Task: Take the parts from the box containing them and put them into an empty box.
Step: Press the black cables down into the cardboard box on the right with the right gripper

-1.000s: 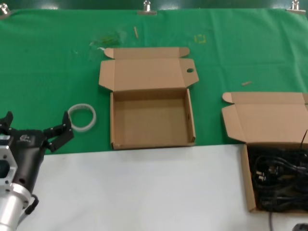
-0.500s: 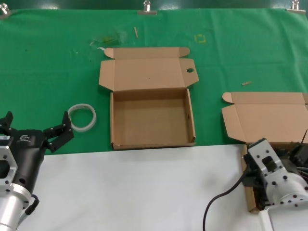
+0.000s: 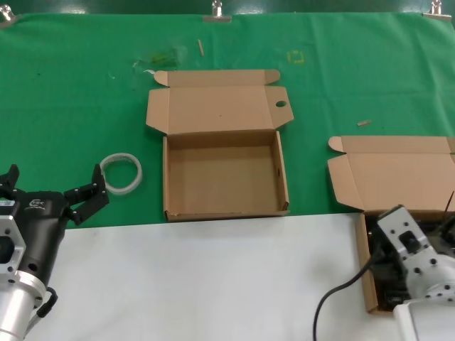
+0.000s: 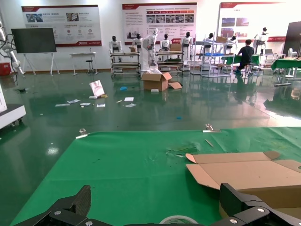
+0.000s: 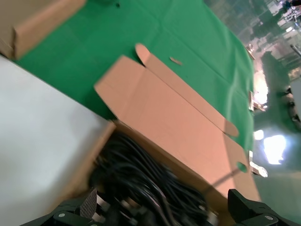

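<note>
Right pincer [image 5: 162,212]: spread wide, hovering over the power cords [image 5: 141,183] in the cord box [image 3: 366,280], near right.
Left pincer [image 3: 51,186]: released, parked near left.
Empty box [image 3: 168,185]: centre of the worktop [image 3: 206,277], lid back.

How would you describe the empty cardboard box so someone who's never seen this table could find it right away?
Start at the green cloth covering the far part of the table. In the middle of its near edge sits an open, shallow brown box, the empty box, lid folded back. Unlike the box containing cords at the right, it holds nothing, and its lid flap has a small oval hole.
</note>
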### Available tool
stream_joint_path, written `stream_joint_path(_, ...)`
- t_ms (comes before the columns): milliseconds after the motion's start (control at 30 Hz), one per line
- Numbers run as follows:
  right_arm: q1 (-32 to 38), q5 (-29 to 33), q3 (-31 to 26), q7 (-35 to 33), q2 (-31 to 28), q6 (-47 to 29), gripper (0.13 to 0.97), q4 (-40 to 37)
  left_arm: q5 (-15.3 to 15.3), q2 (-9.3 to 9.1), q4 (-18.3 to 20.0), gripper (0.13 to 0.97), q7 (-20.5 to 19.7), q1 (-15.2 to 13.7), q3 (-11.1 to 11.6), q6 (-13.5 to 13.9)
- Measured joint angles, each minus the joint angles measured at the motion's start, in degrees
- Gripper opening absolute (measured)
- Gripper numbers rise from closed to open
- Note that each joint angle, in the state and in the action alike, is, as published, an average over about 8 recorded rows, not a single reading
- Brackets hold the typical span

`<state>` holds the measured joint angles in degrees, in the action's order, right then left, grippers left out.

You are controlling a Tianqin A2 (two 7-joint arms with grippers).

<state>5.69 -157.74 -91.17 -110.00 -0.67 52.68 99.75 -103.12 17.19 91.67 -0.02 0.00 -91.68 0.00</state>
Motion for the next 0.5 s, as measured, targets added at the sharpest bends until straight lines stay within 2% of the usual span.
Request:
stream_joint_path(300, 0.3, 0.0, 8.1, -11.7, 0.0, 1.7, 0.966, 1.3, 0.0, 0.00, 0.0, 0.966, 0.0, 0.0, 0.0, 0.0)
stream_joint_path(500, 0.8, 0.0, 10.3, -13.6, 0.0, 0.7, 0.966, -0.1, 0.0, 0.00, 0.0, 0.966, 0.0, 0.0, 0.0, 0.0)
